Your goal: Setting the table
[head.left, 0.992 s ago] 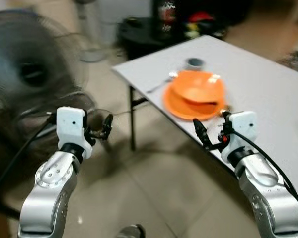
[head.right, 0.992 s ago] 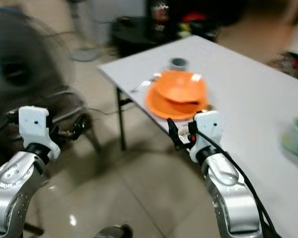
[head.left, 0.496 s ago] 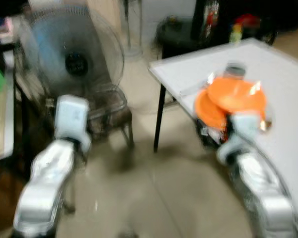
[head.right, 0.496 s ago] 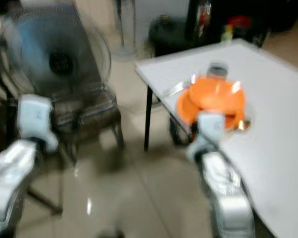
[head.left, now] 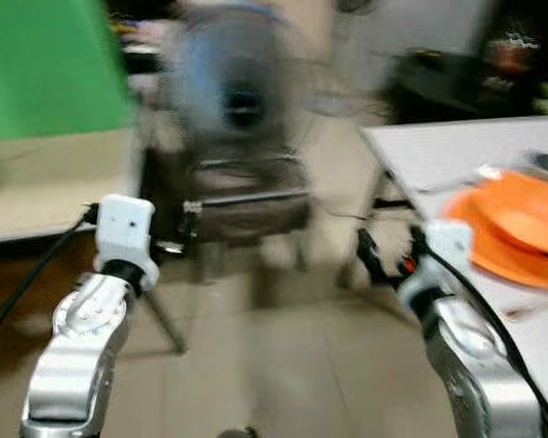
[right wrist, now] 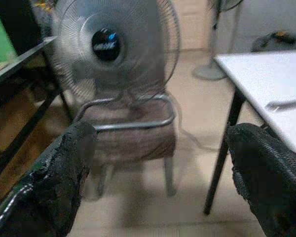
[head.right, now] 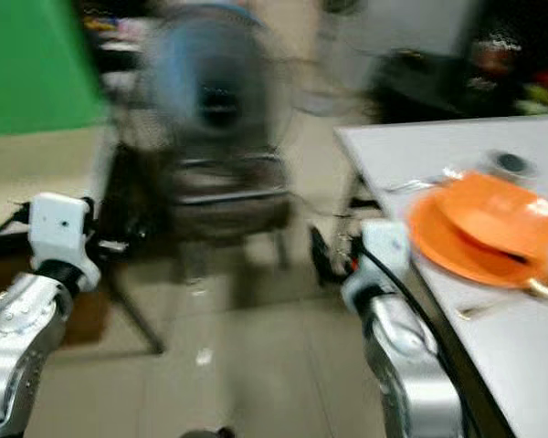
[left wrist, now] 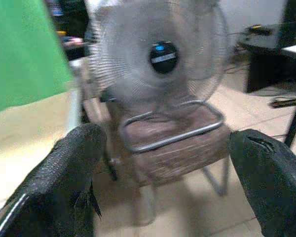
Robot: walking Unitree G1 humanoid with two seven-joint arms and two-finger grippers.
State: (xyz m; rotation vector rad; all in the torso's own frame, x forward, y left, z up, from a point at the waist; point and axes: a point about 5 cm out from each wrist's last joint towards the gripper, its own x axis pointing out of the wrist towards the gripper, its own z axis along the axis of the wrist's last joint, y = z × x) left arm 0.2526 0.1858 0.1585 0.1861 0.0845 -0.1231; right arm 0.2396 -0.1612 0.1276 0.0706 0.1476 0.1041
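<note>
one fan (head.left: 242,96), two orange plates (head.right: 479,233), one chair (head.right: 228,196)

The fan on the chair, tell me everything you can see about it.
The fan is round, with a grey wire cage and a dark hub bearing a small blue mark. It stands upright on the seat of a brown padded chair with a metal tube frame, its face turned toward the robot. The chair is on the tiled floor, left of the white table. Whether the blades are spinning cannot be told.
</note>
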